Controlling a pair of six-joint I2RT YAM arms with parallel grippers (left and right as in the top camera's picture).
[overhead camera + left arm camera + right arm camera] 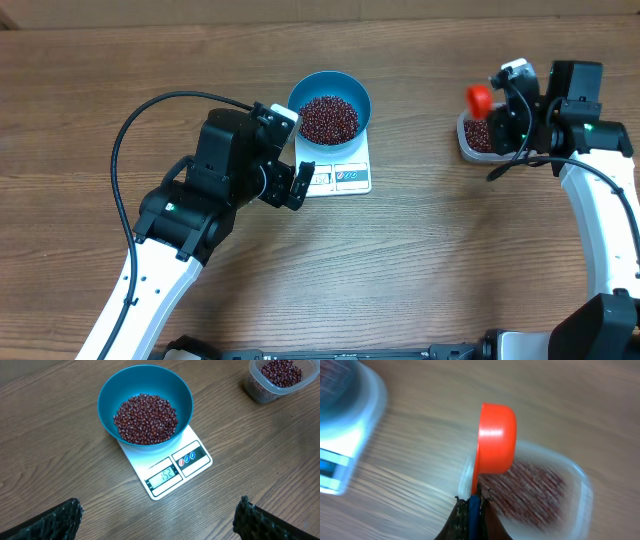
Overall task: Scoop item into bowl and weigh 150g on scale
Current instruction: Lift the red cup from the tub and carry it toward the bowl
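Wood table (420,260), left hand (299,186) spread, right hand (472,505) pinching scoop (496,440), scale (150,462) digits wrist-view only

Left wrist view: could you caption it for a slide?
Blue bowl of red-brown beans on a white scale, a clear tub of beans beyond.

Blurred tub (583,491) and beans (535,491)

Our right gripper (472,502) pinched on the thin handle of an orange-red scoop (496,440), its cup over a clear tub (580,490) of dark red beans (530,490), we make out a white scale (345,435) at the left edge, everything blurred, wooden table (430,425) beneath
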